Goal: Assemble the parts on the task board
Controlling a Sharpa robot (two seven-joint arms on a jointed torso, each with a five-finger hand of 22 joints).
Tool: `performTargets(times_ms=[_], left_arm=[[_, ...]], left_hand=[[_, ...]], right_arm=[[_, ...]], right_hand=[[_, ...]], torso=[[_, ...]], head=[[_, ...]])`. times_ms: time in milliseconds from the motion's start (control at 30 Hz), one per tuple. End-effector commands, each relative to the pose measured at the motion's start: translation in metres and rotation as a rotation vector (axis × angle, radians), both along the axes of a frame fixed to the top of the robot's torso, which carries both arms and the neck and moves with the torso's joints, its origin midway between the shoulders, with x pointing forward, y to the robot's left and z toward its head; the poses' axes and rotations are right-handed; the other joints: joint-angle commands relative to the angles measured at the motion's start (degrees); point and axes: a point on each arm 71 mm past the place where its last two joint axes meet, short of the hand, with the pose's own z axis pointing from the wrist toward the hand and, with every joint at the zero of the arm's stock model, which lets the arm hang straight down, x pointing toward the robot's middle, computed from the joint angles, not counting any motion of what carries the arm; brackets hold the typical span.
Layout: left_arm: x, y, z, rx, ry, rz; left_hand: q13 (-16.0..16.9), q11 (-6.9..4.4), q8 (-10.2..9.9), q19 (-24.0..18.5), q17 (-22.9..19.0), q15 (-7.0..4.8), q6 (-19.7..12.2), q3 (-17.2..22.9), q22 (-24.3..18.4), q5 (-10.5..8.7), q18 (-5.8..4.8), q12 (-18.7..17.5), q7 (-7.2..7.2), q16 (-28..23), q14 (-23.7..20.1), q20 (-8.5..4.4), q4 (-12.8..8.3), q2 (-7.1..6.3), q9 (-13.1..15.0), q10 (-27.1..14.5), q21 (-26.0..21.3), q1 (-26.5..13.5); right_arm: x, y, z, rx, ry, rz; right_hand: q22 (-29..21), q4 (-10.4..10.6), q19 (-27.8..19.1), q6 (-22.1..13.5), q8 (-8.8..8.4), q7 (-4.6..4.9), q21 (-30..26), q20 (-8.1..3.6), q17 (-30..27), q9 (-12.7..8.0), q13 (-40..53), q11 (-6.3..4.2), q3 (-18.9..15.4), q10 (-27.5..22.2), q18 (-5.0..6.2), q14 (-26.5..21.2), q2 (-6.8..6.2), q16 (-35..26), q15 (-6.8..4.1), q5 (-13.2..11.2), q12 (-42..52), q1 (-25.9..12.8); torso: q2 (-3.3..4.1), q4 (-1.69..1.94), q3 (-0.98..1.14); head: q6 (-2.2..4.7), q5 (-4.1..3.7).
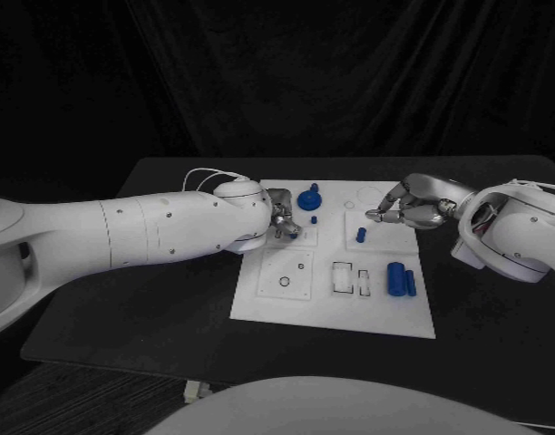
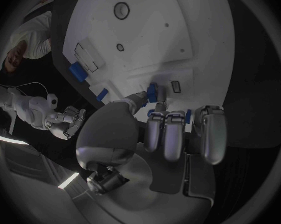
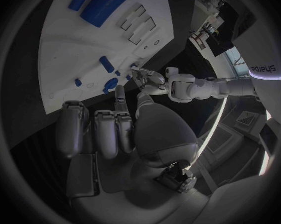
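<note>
From the head, the left robot hand (image 1: 282,225) is lying half hidden behind its arm on the task board (image 1: 336,319). At its wrist, fingers (image 2: 152,92) are pinching a small blue part (image 2: 152,90). The right robot hand (image 3: 115,129) is hovering curled, holding nothing.

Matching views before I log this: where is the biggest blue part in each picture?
Head view: the biggest blue part lies by the task board's right near corner.
Left wrist view: at the board's edge.
Right wrist view: beside a thinner blue part.
Shared landmark: the rectangular slots next to it.
</note>
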Motion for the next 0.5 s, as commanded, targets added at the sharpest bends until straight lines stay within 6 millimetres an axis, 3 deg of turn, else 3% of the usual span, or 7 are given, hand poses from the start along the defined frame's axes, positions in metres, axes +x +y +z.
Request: performTargets(times_ms=[33,500], left_arm=[[-0.0055,-0.0038,-0.0079,0.008,0.046,-0.036],[-0.0053,-0.0037,-0.0084,0.012,0.052,-0.039]], left_hand=[[14.0,0.52,-0.3,0.9,15.1,0.42,0.2,-0.6,12.2,-0.83,0.88,-0.4,0.49,0.2,6.0,0.42,0.9,-0.42,-4.6,4.9,-0.3,-0.5],[13.8,0.65,-0.4,0.8,15.1,0.50,0.2,-1.3,12.1,-1.31,0.95,-0.7,0.51,0.2,6.0,0.48,1.6,-0.40,-5.3,4.6,-0.6,-0.9]], right_arm=[[-0.0004,-0.0011,-0.0021,-0.012,0.013,-0.010],[-0.0010,-0.0020,-0.0038,-0.014,0.018,-0.012]], right_hand=[[11.2,-0.2,0.1,0.3,0.32,-0.02,-0.3,0.28,9.2,0.1,8.1,-0.21,0.0,2.4,0.72,4.6,0.09,-0.2,-0.39,0.4,-0.3,0.5],[11.1,-0.3,0.1,0.3,0.31,-0.02,-0.4,0.27,9.1,0.1,8.0,-0.22,0.0,2.4,0.73,4.6,0.10,-0.2,-0.40,0.4,-0.3,0.7]], torso=[[-0.01,0.02,-0.01],[-0.01,0.00,0.02]], head=[[0.00,0.03],[0.00,0.07]])
